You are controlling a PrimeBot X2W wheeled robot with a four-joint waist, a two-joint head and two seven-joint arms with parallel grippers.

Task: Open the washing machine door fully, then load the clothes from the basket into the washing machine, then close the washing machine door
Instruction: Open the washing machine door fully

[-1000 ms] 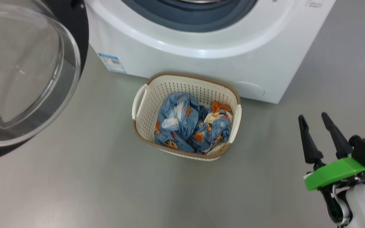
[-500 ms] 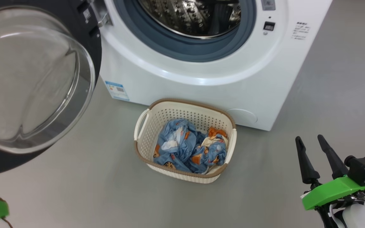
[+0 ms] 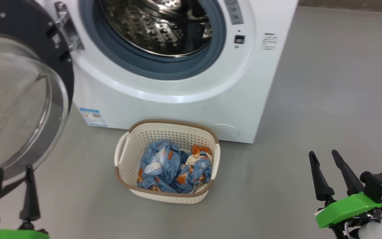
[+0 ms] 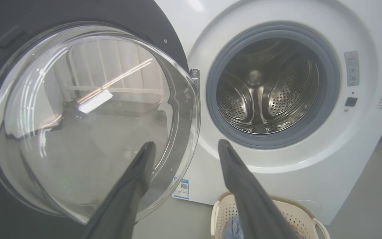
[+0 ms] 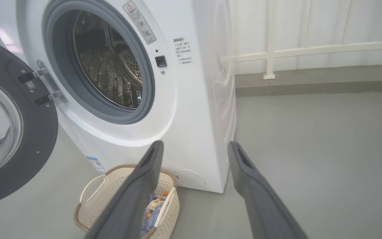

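Door [image 3: 18, 99] stands wide at the left so the drum [image 3: 158, 26] is clear, clothes [image 3: 174, 167] sit in the basket [image 3: 164, 122] below it, and left gripper [image 3: 13, 170] and right gripper [image 3: 323, 153] are both spread, empty, poised to grab.

— Where does the washing machine [image 3: 184, 106] sit?
— At twelve o'clock in the head view. It is a white front-loader, with a steel perforated drum [image 3: 158, 23] ringed by a grey-blue gasket [image 3: 164, 69]. A small blue sticker [image 3: 93, 117] sits at seven o'clock from the opening.
— And the door [image 3: 15, 99]?
— Swung wide open, out at nine o'clock. It hangs on a metal hinge [image 3: 65, 31] at the opening's nine o'clock edge. It has a black rim, and its clear glass bowl bulges toward the camera.
— The basket [image 3: 164, 123]?
— Upright at six o'clock from the opening, just in front of the machine's base. It is cream and perforated with a brown rim, and has handles at three and nine.
— The clothes [image 3: 174, 167]?
— Crumpled inside it, below the rim: blue fabric with orange and cream patches.
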